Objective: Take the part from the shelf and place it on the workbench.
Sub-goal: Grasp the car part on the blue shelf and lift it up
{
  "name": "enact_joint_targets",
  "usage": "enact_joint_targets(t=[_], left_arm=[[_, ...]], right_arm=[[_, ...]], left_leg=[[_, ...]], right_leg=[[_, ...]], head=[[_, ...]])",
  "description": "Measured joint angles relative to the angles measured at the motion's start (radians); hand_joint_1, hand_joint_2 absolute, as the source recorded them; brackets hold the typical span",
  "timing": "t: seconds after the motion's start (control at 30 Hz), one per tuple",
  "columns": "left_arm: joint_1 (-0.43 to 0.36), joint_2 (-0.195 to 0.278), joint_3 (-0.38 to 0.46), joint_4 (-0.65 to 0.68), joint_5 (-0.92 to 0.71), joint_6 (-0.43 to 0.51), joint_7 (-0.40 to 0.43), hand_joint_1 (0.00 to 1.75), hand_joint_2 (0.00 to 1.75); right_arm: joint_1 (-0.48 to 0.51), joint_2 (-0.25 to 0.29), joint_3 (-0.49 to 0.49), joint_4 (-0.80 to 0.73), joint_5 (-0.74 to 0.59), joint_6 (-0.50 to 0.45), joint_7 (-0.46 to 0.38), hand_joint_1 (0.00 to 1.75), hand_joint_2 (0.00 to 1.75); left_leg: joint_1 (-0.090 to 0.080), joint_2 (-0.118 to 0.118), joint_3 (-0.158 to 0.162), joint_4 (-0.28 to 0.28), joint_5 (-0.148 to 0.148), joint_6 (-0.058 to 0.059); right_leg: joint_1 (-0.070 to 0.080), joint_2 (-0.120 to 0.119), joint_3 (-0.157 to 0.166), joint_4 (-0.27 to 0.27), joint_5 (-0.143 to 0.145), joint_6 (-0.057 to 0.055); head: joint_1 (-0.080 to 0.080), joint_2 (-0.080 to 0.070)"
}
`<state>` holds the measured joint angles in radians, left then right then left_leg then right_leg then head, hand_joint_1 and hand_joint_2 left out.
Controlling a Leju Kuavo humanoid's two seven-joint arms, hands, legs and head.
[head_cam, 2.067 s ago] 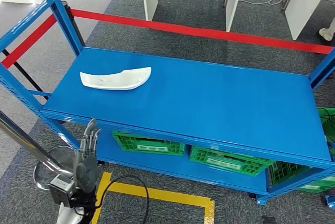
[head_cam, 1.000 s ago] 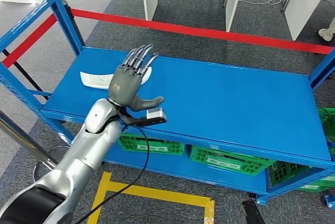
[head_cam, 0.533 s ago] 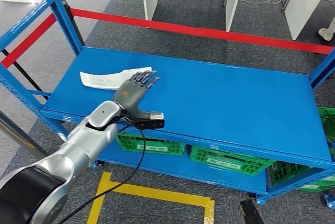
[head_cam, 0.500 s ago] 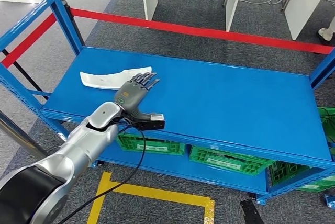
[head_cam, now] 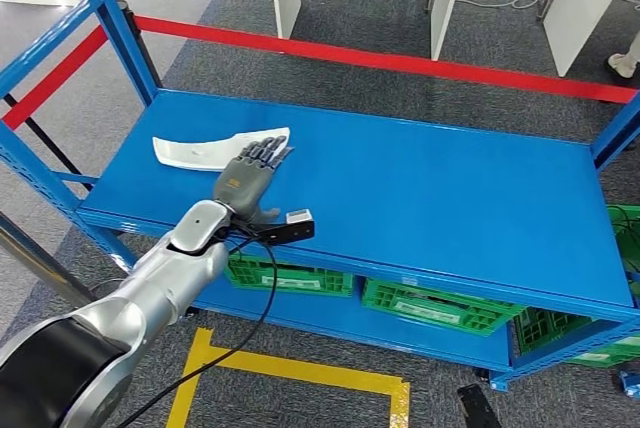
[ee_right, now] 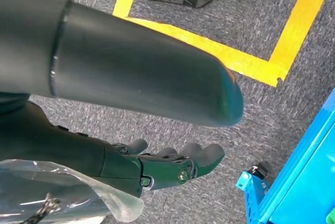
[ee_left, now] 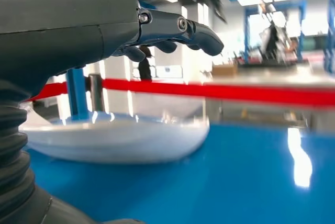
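On the far left of the blue shelf (head_cam: 423, 198) lies the part (head_cam: 198, 153), a long white curved shell resting flat, its right tip pointing toward the middle of the deck. It sits well back from the near edge, which is why my left arm is stretched out across the deck to reach it.

My left hand (head_cam: 249, 170) is low over the part's right end, palm down, with its fingers (ee_left: 186, 26) straight and apart, holding nothing. In the left wrist view those fingers hang above the shell with open air under them, so I judge there is no contact yet; my thumb sits lower, on the near side of the part. That arrangement makes sense for a thin, shallow piece: fingers over the top, thumb coming in from below the rim, so the two can pinch the edge.

I judge the step in hand is the reach just ahead of the grasp. Smooth and glossy, the shell may slide on the painted deck if pressed rather than pinched, so closing squarely on the rim matters.

My right hand (ee_right: 174, 166) hangs at my side over the grey carpet near the yellow floor tape (ee_right: 253, 67), its fingers loosely extended and empty, kept out of the way since one hand suffices here.
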<state>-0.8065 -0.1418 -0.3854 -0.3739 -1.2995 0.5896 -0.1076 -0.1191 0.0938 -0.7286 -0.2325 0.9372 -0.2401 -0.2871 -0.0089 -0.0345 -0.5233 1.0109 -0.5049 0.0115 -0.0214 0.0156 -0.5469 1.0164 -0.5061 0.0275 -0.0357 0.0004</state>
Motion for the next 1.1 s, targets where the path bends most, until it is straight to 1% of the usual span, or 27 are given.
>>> enact_joint_targets(t=[0.07, 0.23, 0.37, 0.53, 0.63, 0.87, 1.1], left_arm=[[-0.001, -0.004, 0.013, 0.0, 0.016, 0.031, 0.0, 0.0, 1.75], [-0.001, -0.008, 0.032, 0.001, 0.037, 0.055, -0.002, 0.0, 1.75], [0.004, -0.01, 0.08, -0.02, 0.071, 0.102, -0.02, 0.0, 1.75], [0.016, -0.014, 0.172, -0.058, 0.001, 0.107, -0.023, 0.0, 1.75], [0.016, -0.015, 0.202, -0.054, -0.033, 0.107, -0.009, 0.0, 1.75], [0.014, -0.016, 0.224, -0.036, -0.05, 0.096, 0.005, 0.0, 1.75], [0.004, -0.017, 0.223, 0.012, -0.118, -0.004, 0.118, 0.0, 1.75]], right_arm=[[0.001, 0.003, 0.0, 0.002, 0.002, 0.0, 0.0, 0.0, 0.0], [0.003, 0.007, 0.0, 0.004, 0.008, -0.001, 0.0, 0.0, 0.0], [0.005, 0.012, 0.0, 0.006, 0.018, 0.0, 0.005, 0.0, 1.75], [0.006, 0.018, 0.0, 0.007, 0.031, 0.0, 0.009, 0.0, 1.75], [0.006, 0.02, 0.0, 0.007, 0.034, 0.0, 0.009, 0.0, 1.75], [0.004, 0.02, 0.0, 0.007, 0.035, 0.001, 0.009, 0.0, 1.75], [-0.003, 0.02, 0.0, 0.007, 0.039, 0.009, 0.011, 0.0, 1.75]], left_leg=[[0.0, 0.0, 0.0, 0.0, 0.0, 0.0], [0.0, 0.0, 0.0, 0.0, 0.0, 0.0], [0.0, 0.0, 0.0, 0.0, 0.0, 0.0], [0.0, 0.0, 0.0, 0.0, 0.0, 0.0], [0.0, 0.0, 0.0, 0.0, 0.0, 0.0], [0.0, 0.0, 0.0, 0.0, 0.0, 0.0], [0.0, 0.0, 0.0, 0.0, 0.0, 0.0]], right_leg=[[0.0, 0.0, 0.0, 0.0, 0.0, 0.0], [0.0, 0.0, 0.0, 0.0, 0.0, 0.0], [0.0, 0.0, 0.0, 0.0, 0.0, 0.0], [0.0, 0.0, 0.0, 0.0, 0.0, 0.0], [0.0, 0.0, 0.0, 0.0, 0.0, 0.0], [0.0, 0.0, 0.0, 0.0, 0.0, 0.0], [0.0, 0.0, 0.0, 0.0, 0.0, 0.0]], head=[[0.0, 0.0], [0.0, 0.0], [0.0, 0.0], [0.0, 0.0], [0.0, 0.0], [0.0, 0.0], [0.0, 0.0]])
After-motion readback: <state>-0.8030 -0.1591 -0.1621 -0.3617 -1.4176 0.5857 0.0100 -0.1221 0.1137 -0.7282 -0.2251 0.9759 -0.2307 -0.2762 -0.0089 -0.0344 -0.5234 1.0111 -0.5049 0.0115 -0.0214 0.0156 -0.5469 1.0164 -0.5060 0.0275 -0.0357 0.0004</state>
